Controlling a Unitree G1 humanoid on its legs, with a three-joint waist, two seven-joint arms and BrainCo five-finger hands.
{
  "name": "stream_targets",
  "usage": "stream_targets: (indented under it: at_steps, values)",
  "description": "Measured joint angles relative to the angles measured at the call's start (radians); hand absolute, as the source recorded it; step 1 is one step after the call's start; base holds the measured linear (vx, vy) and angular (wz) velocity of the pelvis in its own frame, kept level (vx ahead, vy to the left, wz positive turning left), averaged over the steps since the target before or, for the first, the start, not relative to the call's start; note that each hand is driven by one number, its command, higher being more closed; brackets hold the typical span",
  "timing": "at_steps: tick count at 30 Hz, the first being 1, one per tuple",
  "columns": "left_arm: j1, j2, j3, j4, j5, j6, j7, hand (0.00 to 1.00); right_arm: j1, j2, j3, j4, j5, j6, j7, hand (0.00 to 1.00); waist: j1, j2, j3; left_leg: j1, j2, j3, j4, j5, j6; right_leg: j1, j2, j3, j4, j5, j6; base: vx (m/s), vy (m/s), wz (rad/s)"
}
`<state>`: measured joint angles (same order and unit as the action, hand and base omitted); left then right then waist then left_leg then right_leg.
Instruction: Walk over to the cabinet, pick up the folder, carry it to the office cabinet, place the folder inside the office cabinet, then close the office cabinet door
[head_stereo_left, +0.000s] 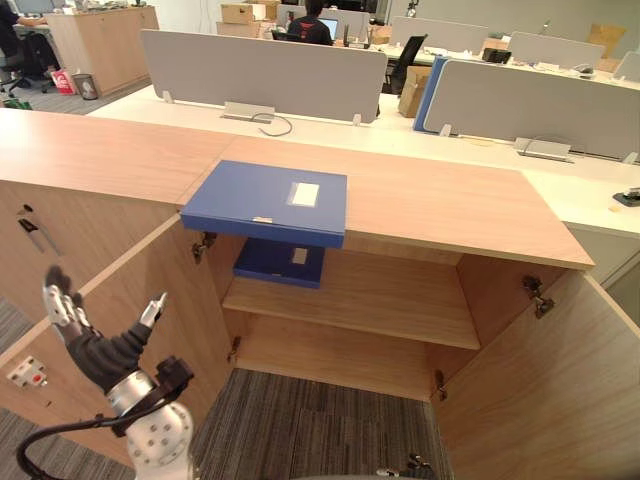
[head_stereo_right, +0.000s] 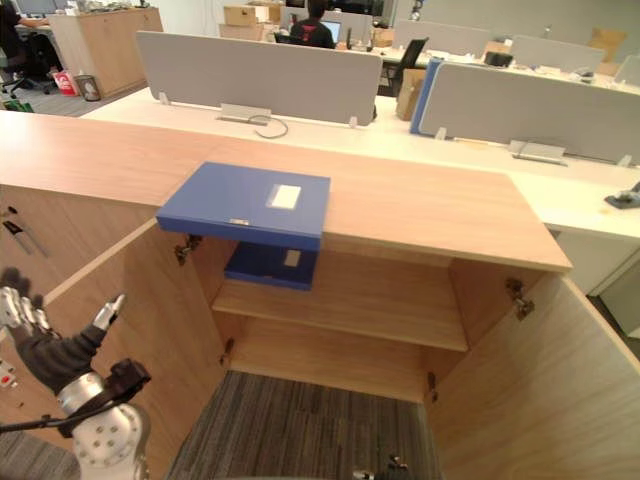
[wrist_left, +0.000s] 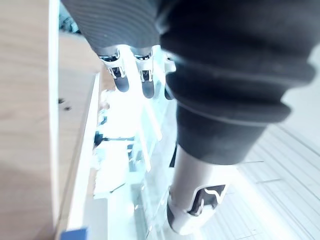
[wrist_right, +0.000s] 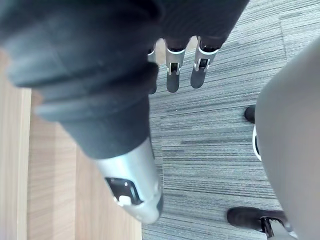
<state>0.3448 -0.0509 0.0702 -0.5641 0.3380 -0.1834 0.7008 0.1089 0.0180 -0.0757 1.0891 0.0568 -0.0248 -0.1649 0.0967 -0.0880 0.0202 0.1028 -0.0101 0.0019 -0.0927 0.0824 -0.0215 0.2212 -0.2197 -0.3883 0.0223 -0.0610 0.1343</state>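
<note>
While the cabinet (head_stereo_left: 440, 205) stands open, a folder (head_stereo_left: 268, 203) overhangs its top.
Second folder (head_stereo_left: 280, 262) inside; left hand (head_stereo_left: 100, 350) spread, empty, by the door (head_stereo_left: 150, 290); right hand (wrist_right: 172, 72) relaxed, empty.

Readable text: none is showing at this range.
- White label (head_stereo_left: 305, 194): sitting on top of the blue folder (head_stereo_left: 250, 200) on the cabinet top, well above and to the right of the left hand (head_stereo_left: 85, 335); its print is staying too small to read.
- Small white label (head_stereo_left: 300, 256): sitting on the second blue folder (head_stereo_left: 270, 265) on the shelf, nearer that hand; illegible.
- White sticker with red marks (head_stereo_left: 27, 375): sitting on the open door (head_stereo_left: 120, 280), just beside the hand; illegible.
</note>
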Motion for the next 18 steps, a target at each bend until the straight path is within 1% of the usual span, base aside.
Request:
stream_targets:
  at_steps: [1, 2, 3, 5, 7, 9, 10, 11, 12, 13, 14, 17, 18]
  values:
    - [-0.012, 0.01, -0.028, 0.0, 0.031, 0.006, 0.017, 0.0, -0.001, -0.001, 0.001, 0.006, 0.0, -0.003, -0.002, 0.0, 0.0, 0.0, 0.0, -0.001, 0.0, -0.001, 0.0, 0.001, -0.003, -0.002, 0.0, 0.002, 0.0, -0.003, -0.003, -0.06, 0.013, 0.05]
    - [-0.033, 0.022, -0.06, 0.0, 0.104, 0.029, 0.029, 0.0, -0.009, -0.002, 0.001, 0.013, 0.0, -0.004, -0.004, 0.0, -0.001, 0.0, -0.001, -0.007, -0.001, -0.002, 0.0, 0.004, -0.007, -0.011, 0.0, 0.005, 0.002, -0.009, -0.005, -0.05, 0.013, 0.0]
    - [-0.047, 0.035, -0.077, 0.0, 0.143, 0.039, 0.032, 0.0, -0.013, -0.003, 0.001, 0.018, 0.0, -0.005, -0.004, 0.0, -0.003, 0.0, -0.003, -0.014, -0.001, -0.002, 0.0, 0.005, -0.009, -0.02, 0.001, 0.007, 0.004, -0.011, -0.005, -0.04, 0.012, -0.05]
    - [-0.115, 0.116, -0.089, 0.009, 0.269, 0.071, 0.036, 0.0, -0.038, -0.01, 0.001, 0.06, -0.001, -0.005, -0.004, 0.0, -0.019, 0.0, -0.004, -0.031, 0.008, -0.004, 0.0, 0.013, -0.022, -0.044, 0.014, 0.021, 0.003, -0.009, -0.007, -0.02, -0.003, -0.13]
    - [-0.187, 0.199, -0.078, 0.063, 0.389, 0.101, 0.037, 0.0, -0.046, -0.019, 0.033, 0.084, -0.005, -0.007, -0.001, 0.0, -0.023, 0.0, -0.007, -0.03, 0.019, 0.014, 0.005, 0.015, -0.022, -0.056, 0.025, 0.046, -0.001, -0.004, -0.013, 0.02, -0.014, -0.28]
    - [-0.241, 0.241, -0.069, 0.131, 0.454, 0.122, 0.032, 0.0, -0.052, -0.021, 0.034, 0.094, -0.006, -0.008, 0.004, 0.0, -0.027, 0.001, -0.011, -0.03, 0.023, 0.018, 0.006, 0.019, -0.017, -0.059, 0.032, 0.06, -0.005, 0.006, -0.012, 0.03, -0.018, -0.22]
    - [-0.286, 0.28, -0.06, 0.209, 0.502, 0.135, 0.019, 0.0, -0.059, -0.024, 0.034, 0.093, -0.009, -0.008, 0.009, 0.0, -0.027, 0.004, -0.014, -0.029, 0.025, 0.014, 0.006, 0.02, -0.016, -0.054, 0.038, 0.062, -0.02, 0.012, -0.021, 0.04, -0.031, -0.16]
    - [-0.334, 0.341, -0.058, 0.305, 0.534, 0.147, 0.001, 0.0, -0.063, -0.025, 0.035, 0.093, -0.022, -0.008, 0.013, 0.0, -0.031, 0.007, -0.015, -0.028, 0.029, 0.011, 0.006, 0.019, -0.016, -0.048, 0.045, 0.065, -0.035, 0.019, -0.031, 0.03, -0.039, -0.12]
    - [-0.356, 0.371, -0.054, 0.346, 0.549, 0.155, -0.014, 0.0, -0.065, -0.026, 0.034, 0.094, -0.032, -0.008, 0.019, 0.0, -0.033, 0.007, -0.015, -0.026, 0.031, 0.01, 0.006, 0.019, -0.016, -0.045, 0.048, 0.067, -0.04, 0.021, -0.034, 0.01, -0.031, -0.12]
    - [-0.392, 0.424, -0.044, 0.428, 0.574, 0.166, -0.035, 0.0, -0.07, -0.032, 0.038, 0.093, -0.04, -0.008, 0.027, 0.0, -0.038, 0.012, -0.012, -0.024, 0.034, 0.009, 0.006, 0.019, -0.016, -0.043, 0.051, 0.07, -0.046, 0.023, -0.038, -0.01, -0.023, -0.12]
    - [-0.419, 0.459, -0.04, 0.494, 0.583, 0.18, -0.052, 0.0, -0.073, -0.037, 0.039, 0.093, -0.04, -0.008, 0.035, 0.0, -0.041, 0.015, -0.008, -0.014, 0.036, 0.01, 0.006, 0.018, -0.015, -0.035, 0.052, 0.074, -0.048, 0.024, -0.039, -0.01, -0.009, -0.12]
    - [-0.457, 0.515, -0.042, 0.601, 0.617, 0.193, -0.082, 0.0, -0.074, -0.047, 0.04, 0.092, -0.041, -0.009, 0.047, 0.0, -0.044, 0.028, -0.003, 0.001, 0.037, 0.021, 0.005, 0.01, -0.012, -0.029, 0.053, 0.09, -0.05, 0.023, -0.04, -0.02, 0.016, -0.17]
    - [-0.479, 0.568, -0.047, 0.664, 0.652, 0.195, -0.108, 0.0, -0.076, -0.05, 0.042, 0.09, -0.042, -0.009, 0.053, 0.0, -0.046, 0.033, 0.0, 0.006, 0.038, 0.033, 0.005, 0.006, -0.013, -0.031, 0.052, 0.102, -0.051, 0.02, -0.044, -0.03, 0.028, -0.21]
